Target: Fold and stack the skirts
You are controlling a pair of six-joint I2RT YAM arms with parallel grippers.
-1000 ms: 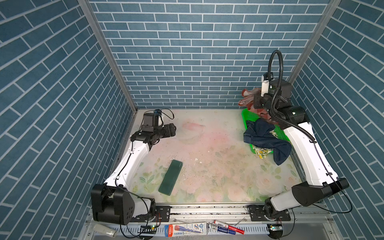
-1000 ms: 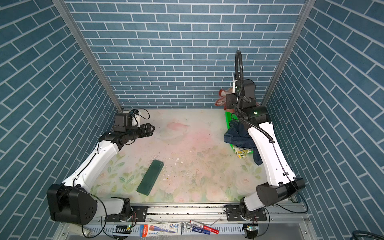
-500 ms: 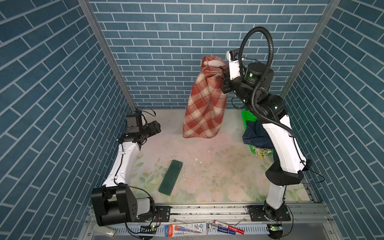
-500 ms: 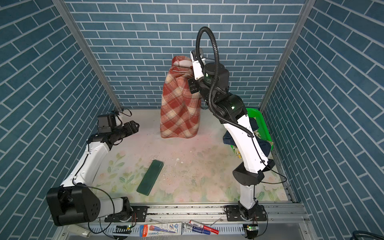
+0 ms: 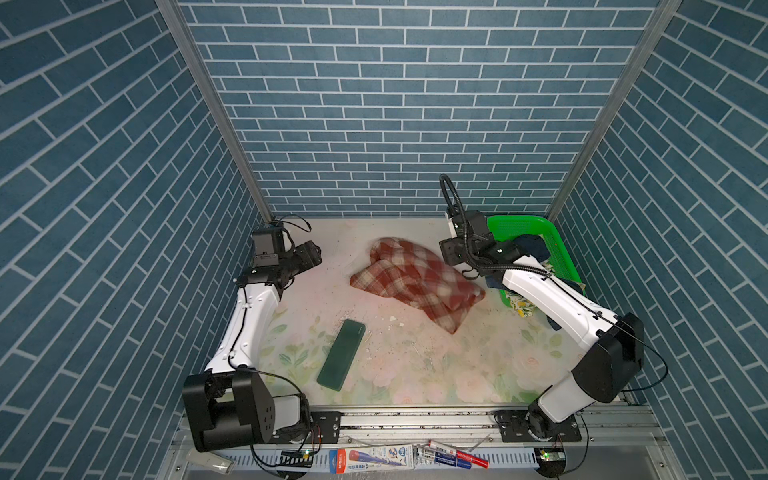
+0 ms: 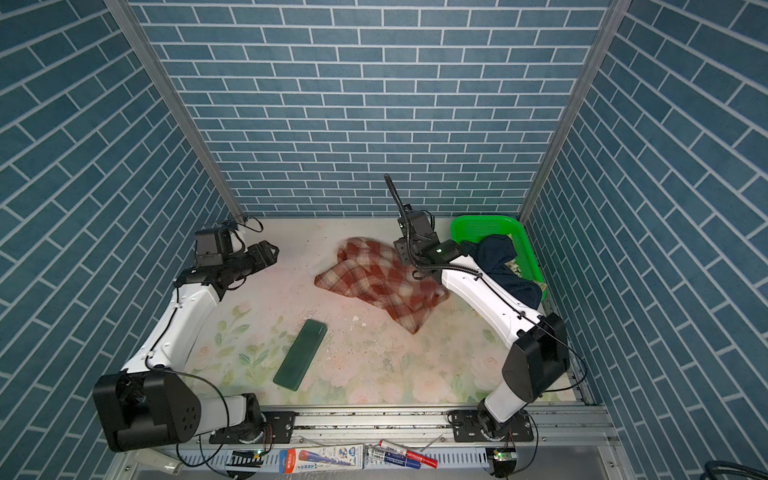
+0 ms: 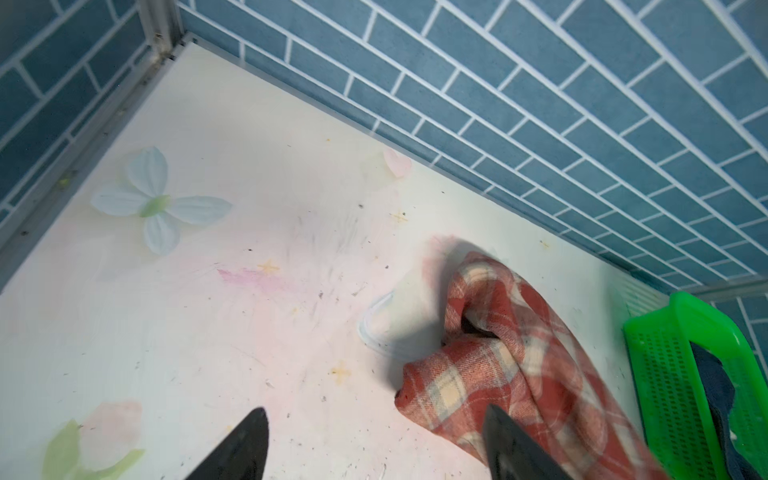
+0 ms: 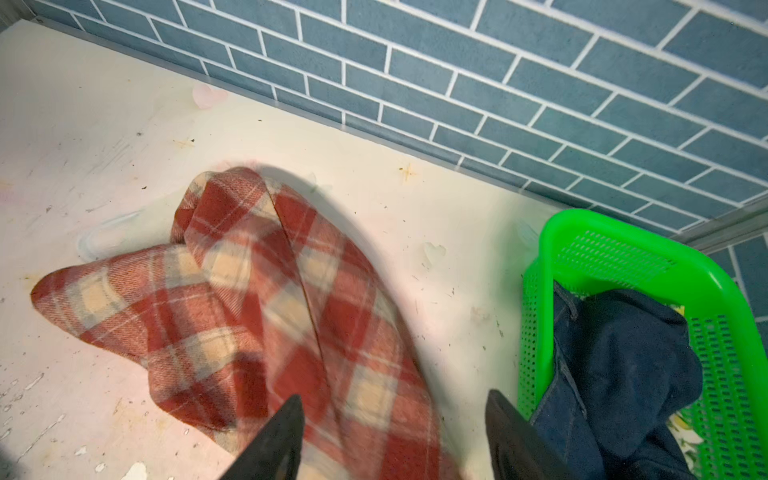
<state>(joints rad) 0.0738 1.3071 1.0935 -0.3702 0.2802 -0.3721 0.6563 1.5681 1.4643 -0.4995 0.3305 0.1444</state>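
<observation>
The rust-red and cream plaid skirt point(image 5: 415, 278) point(image 6: 378, 278) lies crumpled on the table at the back centre. My right gripper point(image 8: 395, 395) point(image 5: 451, 253) hangs open just over its right end, and the cloth point(image 8: 257, 299) looks blurred beneath the jaws. The dark blue denim skirt point(image 5: 534, 245) point(image 8: 623, 365) spills over the green basket's near wall. A lemon-print skirt point(image 5: 523, 307) pokes out below it. My left gripper point(image 7: 376, 409) point(image 5: 313, 255) is open and empty. It points at the plaid skirt point(image 7: 519, 365) from the left, a short gap away.
The green mesh basket point(image 5: 519, 222) point(image 8: 623, 232) stands in the back right corner against the walls. A flat dark green pad point(image 5: 341, 354) point(image 6: 300, 354) lies on the flowered table at front left. Brick-pattern walls close in three sides.
My right gripper held the plaid skirt high in the air. It has since opened and dropped low, and the skirt now lies in a heap on the table. The left arm stayed still.
</observation>
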